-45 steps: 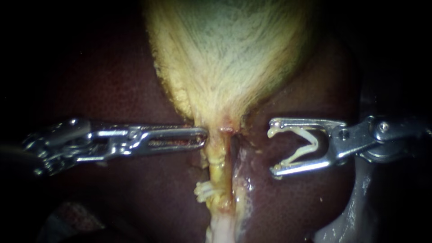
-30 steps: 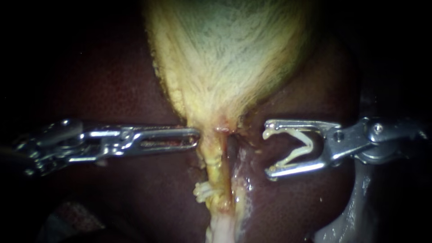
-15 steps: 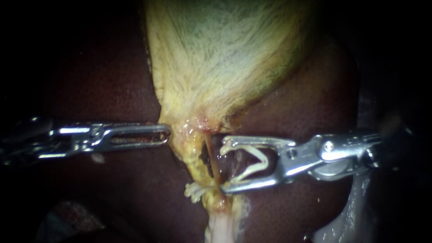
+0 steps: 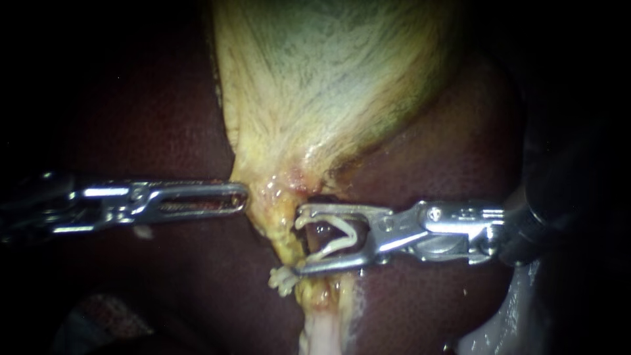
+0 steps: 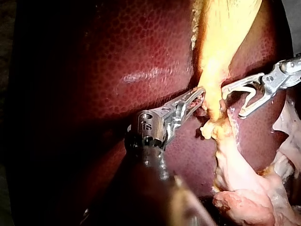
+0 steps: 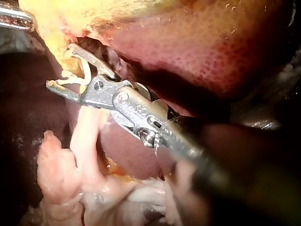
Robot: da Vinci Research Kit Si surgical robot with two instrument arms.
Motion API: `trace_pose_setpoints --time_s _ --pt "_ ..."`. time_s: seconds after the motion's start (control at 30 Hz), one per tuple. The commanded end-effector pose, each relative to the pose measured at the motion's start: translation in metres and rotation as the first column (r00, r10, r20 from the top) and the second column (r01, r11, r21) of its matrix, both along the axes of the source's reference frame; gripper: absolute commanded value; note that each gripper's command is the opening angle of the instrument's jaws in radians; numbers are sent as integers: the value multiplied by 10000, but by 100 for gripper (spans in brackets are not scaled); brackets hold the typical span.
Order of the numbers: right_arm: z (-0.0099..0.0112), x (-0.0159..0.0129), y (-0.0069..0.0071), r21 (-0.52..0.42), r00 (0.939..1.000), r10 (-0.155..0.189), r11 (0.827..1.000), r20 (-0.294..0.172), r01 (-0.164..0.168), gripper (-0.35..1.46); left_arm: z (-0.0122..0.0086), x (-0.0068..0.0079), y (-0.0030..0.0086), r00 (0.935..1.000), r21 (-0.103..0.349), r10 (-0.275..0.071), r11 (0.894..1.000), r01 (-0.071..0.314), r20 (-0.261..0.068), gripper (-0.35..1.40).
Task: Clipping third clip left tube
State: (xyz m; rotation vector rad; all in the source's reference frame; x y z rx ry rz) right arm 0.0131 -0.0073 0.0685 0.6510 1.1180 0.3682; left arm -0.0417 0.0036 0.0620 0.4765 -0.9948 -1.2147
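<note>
— Dark liver all around. Left instrument jaws clamp the gallbladder; right instrument jaws, wide, hold an open clip at the tube.
— Only half in? It may slip off.

Your left instrument and right instrument gleam as polished metal, the clip looks like pale matt plastic, the liver shines wet and finely stippled, and the gallbladder looks dull and fibrous.
</note>
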Motion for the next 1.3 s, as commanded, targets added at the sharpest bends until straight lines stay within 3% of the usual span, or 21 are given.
trace_pose_setpoints --time_s 0.03,0.47,0.7,0.83,1.1,1.3 --pt "3 0 -2 48 10000 -4 10000 76 3 54 -2 0 0 10000 6 -10 10000 10 -8 -35" --pt "16 21 -13 249 9998 -216 9995 -3 216 54 -8 -4 1 10000 41 -23 10000 23 -40 -35" --pt "12 14 -12 272 9997 -244 9993 -23 245 54 -9 -4 1 10000 43 -22 10000 22 -39 -35" --pt "3 8 -9 307 9997 -248 9992 -34 249 54 -9 -3 2 10000 44 -20 10000 21 -38 -35" --pt "-35 -15 4 434 9999 -130 9990 -3 130 53 -8 -2 4 10000 54 -16 10000 16 -32 -35" --pt "-48 -7 -1 453 9999 -135 9989 -46 137 52 -7 -1 5 10000 59 -16 10000 16 -30 -35"
